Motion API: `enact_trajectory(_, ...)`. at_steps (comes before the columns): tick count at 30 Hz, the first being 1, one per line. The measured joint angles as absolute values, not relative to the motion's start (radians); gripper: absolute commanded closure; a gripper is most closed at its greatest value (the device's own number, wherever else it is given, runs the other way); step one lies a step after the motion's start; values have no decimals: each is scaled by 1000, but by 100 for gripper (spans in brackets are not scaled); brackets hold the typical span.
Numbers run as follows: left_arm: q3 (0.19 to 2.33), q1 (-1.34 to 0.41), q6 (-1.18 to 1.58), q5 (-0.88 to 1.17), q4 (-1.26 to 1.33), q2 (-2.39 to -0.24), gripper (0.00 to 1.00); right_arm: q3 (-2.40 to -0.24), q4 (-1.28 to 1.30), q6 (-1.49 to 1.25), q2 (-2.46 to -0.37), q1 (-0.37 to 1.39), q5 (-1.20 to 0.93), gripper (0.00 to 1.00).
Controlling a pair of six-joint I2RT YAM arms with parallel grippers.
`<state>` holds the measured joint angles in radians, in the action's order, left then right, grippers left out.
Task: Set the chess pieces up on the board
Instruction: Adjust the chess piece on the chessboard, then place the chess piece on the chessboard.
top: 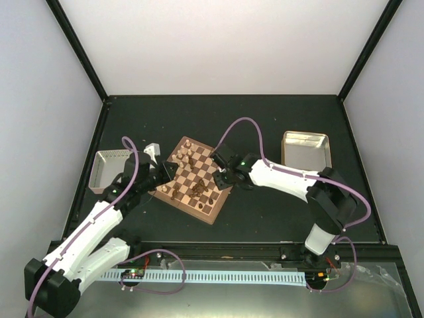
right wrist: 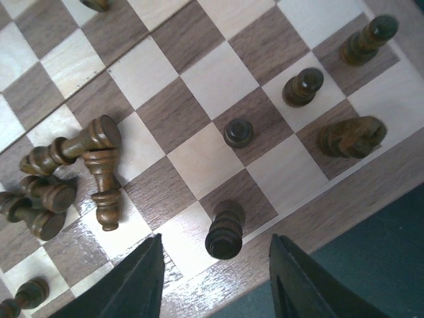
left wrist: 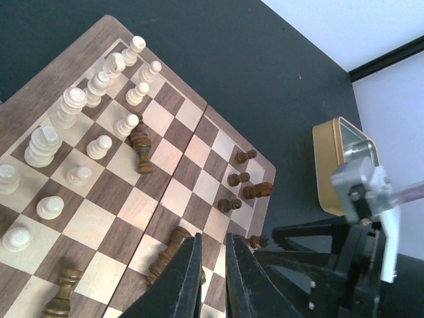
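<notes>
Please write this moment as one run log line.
left pincer: shut | right pincer: open around upright dark piece | board: setup unfinished

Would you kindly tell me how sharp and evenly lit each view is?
Top external: evenly lit and sharp, but the chess pieces are tiny on the board. Left wrist: board crisp, left gripper slightly soft. Right wrist: dark pieces sharp, right gripper blurred at the bottom edge.
</notes>
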<state>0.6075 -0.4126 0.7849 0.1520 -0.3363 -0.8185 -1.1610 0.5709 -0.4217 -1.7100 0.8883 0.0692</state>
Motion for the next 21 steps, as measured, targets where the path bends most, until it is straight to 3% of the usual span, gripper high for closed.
enact_trajectory(5,607,-412,785,182,-336,-828,98,-1159,571,-420,-1625,888,65,43)
enact_trajectory(13,619,-412,868,330,-284,-833,98,-1071,396,-321,-1408,888,-108,43)
enact_trajectory(21,620,-412,987,430,-211,-833,98,-1043,215,-328,-1420,909,-331,43)
